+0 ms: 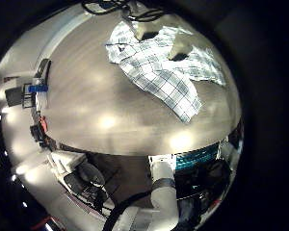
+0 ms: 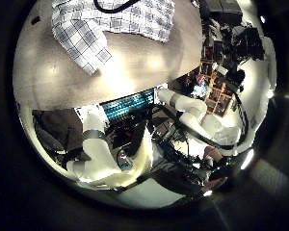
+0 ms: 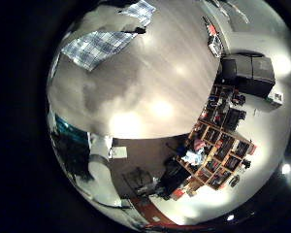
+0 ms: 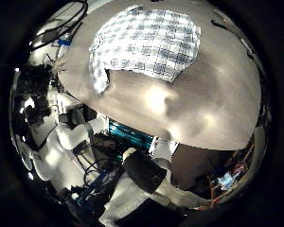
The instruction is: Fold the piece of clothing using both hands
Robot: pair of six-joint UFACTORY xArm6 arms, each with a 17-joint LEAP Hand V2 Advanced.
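Note:
A checked shirt [image 1: 169, 63] lies spread on the table, with one sleeve reaching out toward the table's middle. It also shows in the left thumb side palm view [image 2: 106, 24], the right little finger side palm view [image 3: 102, 44] and the right thumb side palm view [image 4: 147, 43]. I cannot make out the fingers of either hand. Dark and white parts at the edge of the left little finger side palm view partly cover the shirt's far side.
The bare tabletop [image 1: 106, 111] stretches wide beside the shirt. Small items stand at one table edge [image 1: 34, 91]. Shelving [image 3: 218, 131] stands in the room beyond the table. A white arm [image 4: 133, 180] rises at the table's side.

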